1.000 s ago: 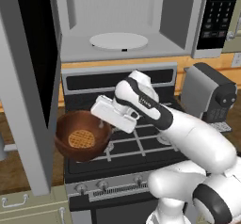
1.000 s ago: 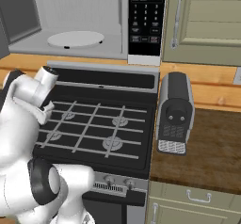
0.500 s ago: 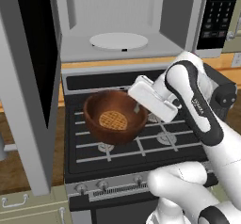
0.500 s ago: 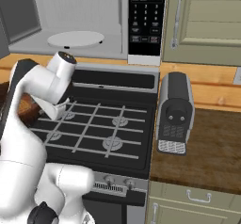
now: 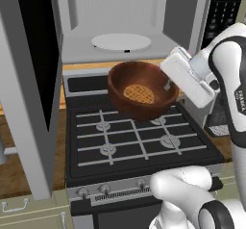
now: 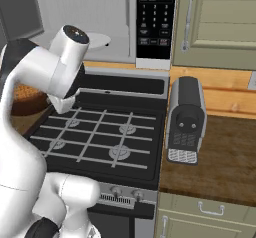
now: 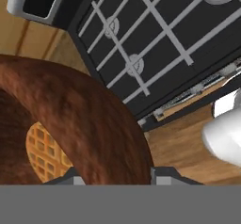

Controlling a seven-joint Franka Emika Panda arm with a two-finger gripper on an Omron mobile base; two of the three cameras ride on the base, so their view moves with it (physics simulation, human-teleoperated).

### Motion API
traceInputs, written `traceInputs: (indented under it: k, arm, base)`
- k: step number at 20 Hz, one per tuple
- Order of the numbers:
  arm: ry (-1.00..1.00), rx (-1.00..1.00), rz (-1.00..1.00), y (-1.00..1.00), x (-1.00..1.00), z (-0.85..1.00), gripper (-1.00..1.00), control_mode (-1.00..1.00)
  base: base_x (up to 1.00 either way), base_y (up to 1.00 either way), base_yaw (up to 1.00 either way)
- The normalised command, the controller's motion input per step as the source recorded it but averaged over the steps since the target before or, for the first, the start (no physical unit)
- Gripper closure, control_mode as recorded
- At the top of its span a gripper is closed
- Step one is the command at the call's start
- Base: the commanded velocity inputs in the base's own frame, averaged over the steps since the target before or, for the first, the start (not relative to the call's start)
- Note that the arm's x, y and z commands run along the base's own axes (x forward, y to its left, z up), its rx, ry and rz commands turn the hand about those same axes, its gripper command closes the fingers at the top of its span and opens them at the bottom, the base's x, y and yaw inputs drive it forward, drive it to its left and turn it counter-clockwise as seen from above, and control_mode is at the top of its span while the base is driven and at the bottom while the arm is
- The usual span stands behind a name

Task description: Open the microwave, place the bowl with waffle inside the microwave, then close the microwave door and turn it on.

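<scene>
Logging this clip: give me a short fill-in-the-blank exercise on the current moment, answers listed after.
1. The microwave door stands ____.
2. The waffle lies inside the ____.
3. The gripper holds the bowl above the ____.
4. The white turntable plate carries ____.

Missing words: open; bowl; stove; nothing

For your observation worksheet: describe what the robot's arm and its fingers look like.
The arm is glossy white with rounded links, dark grey joint bands and a dark round cap on one joint. Its hand is a boxy white block. The fingers are small and dark grey.
</scene>
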Motion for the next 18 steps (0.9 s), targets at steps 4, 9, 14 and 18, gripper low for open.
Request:
traceInputs:
  k: [4,9,14,18]
  arm:
    - [-0.13,0.0,-0.2,-0.16,0.13,1.0,1.0,-1.0]
    - [-0.05,0.0,-0.32,0.0,0.7,0.77,1.0,-1.0]
    - [-0.18,0.0,-0.43,0.0,0.75,0.32,1.0,-1.0]
    - [-0.19,0.04,-0.43,0.0,0.73,0.02,1.0,-1.0]
  base:
    - [0.0,0.0,0.0]
    - [0.0,0.0,0.0]
    - [0.0,0.0,0.0]
    - [0.0,0.0,0.0]
